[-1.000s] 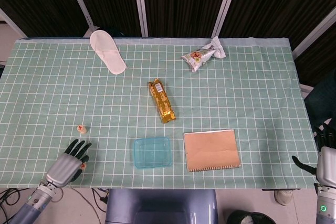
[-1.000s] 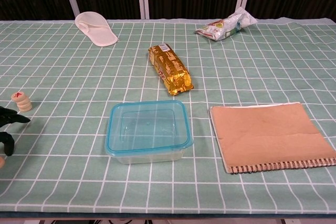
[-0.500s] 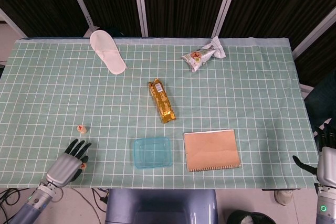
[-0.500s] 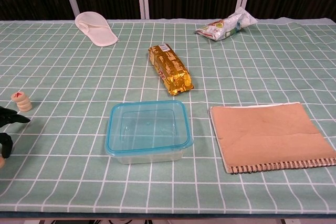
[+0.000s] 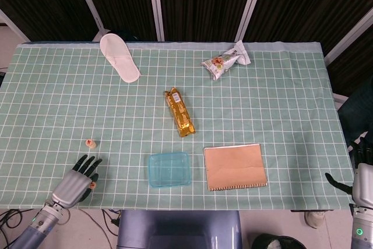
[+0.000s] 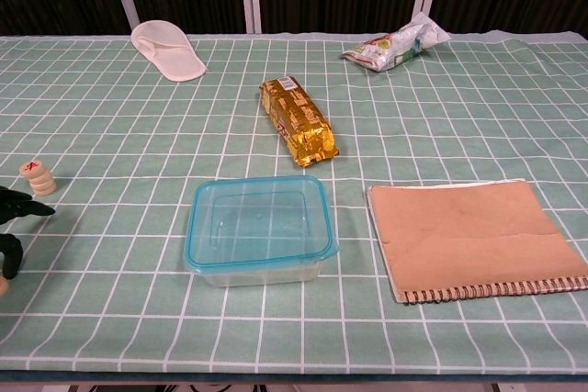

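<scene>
- Left hand (image 5: 74, 180): low at the near-left corner of the table (image 5: 280, 115), palm down, dark fingers (image 6: 23, 207) spread and pointing up the cloth.
- 1 small round piece (image 5: 91, 184) with a red mark sits right at the thumb side of that hand. Touching it or pinched by it: cannot tell. The chest view catches only a sliver of it at the frame edge.
- A small stack of discs (image 5: 90, 143), pale with a red mark on top, stands upright on the cloth just beyond the fingertips, apart from them. It is the nearest loose thing to the hand.
- Right hand (image 5: 361, 182): off the table past the near-right corner and only partly in frame. Finger state cannot be told. It is well apart from everything on the cloth.
- Clear blue box (image 5: 169, 154): near the front edge at the middle, lid on, nothing inside as far as both views show.
- Notebook (image 5: 235, 167): just right of the box, flat, with its spiral toward the front edge.
- Gold packet (image 5: 179, 112) at mid-table. White slipper (image 5: 119, 58) at the far left. Snack bag (image 5: 224, 60) at the far right.
- Judgement on progress: early. Only the 2 small pieces by the left hand are anywhere near being handled. The box, notebook, packet, slipper and bag all lie untouched, far from both hands.
</scene>
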Robot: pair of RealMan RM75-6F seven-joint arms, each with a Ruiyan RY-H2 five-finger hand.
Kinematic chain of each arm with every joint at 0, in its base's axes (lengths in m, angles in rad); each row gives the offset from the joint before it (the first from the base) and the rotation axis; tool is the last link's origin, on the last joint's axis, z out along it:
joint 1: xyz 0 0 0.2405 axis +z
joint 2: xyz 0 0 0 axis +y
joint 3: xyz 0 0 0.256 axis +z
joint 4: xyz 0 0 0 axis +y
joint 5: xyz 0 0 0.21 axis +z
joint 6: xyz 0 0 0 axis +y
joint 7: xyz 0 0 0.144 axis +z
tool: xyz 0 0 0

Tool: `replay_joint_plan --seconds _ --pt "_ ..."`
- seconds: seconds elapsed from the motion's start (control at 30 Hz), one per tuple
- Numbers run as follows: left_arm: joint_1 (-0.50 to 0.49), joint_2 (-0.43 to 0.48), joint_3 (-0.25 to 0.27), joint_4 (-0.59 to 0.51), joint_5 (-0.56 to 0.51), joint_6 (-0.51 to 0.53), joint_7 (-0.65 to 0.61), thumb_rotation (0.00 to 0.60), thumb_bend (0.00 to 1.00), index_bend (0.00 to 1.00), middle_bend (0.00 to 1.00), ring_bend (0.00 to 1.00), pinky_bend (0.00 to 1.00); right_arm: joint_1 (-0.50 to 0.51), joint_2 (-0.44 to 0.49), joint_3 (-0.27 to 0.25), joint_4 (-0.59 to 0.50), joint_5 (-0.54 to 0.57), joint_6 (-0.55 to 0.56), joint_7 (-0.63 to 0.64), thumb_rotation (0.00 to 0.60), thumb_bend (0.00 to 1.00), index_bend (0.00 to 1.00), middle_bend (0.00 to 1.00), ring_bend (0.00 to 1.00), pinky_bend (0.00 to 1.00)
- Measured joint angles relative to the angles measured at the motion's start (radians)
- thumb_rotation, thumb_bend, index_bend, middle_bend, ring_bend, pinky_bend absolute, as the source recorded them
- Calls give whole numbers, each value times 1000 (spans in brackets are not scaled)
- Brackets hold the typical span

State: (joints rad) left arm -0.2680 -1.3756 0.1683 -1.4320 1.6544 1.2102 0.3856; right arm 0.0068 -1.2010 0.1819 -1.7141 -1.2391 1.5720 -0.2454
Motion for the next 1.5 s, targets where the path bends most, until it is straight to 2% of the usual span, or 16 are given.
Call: replay_joint_plan --seconds 0.3,0.5,0.73,0.87,1.03,1.5 --pt "-10 29 -29 -47 10 30 -10 600 337 479 77 0 66 0 0 1 -1 2 0 -1 600 204 150 69 68 0" --pt "-49 72 -101 -124 -7 37 -4 600 337 479 79 0 67 0 -1 0 -1 2 0 -4 600 205 150 69 68 0" --pt "-93 104 -183 -159 -139 -23 38 600 336 479 82 0 68 0 0 2 0 5 -1 -2 600 205 150 69 68 0" --pt "-115 102 -220 -143 -221 -63 49 600 337 479 82 0 68 1 -1 1 -1 4 -1 -5 600 205 150 69 68 0" --pt "-135 77 -242 -80 -275 -96 42 600 337 479 82 0 68 1 -2 1 -2 6 -2 -7 600 204 150 69 68 0" --pt "-169 15 -253 16 -333 -129 35 600 337 478 82 0 69 1 -2 2 -1 11 -4 -8 600 205 150 69 68 0"
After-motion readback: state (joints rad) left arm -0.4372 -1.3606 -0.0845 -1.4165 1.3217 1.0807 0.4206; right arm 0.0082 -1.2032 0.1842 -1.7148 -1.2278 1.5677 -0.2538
